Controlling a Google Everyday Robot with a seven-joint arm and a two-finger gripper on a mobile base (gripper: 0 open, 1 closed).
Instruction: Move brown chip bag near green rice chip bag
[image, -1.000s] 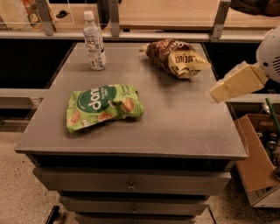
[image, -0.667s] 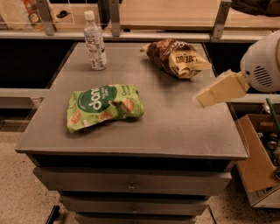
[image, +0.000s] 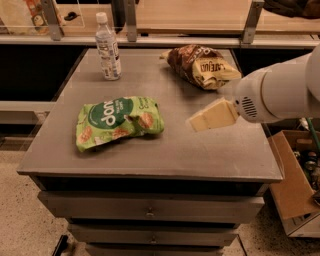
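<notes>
1. Reach step, by the look of it: end effector (image: 201, 120) poised over the worktop (image: 165, 155), carrying nothing; open or closed, cannot tell.
2. Brown chip bag (image: 200, 65) beyond the end effector, toward the far edge, apart from it, not grasped.
3. Green rice chip bag (image: 117, 120) off to its camera-left, near but not touching.
4. Next, probably: steer toward the brown bag, lower, clamp, then carry across and set down beside the green one.
</notes>
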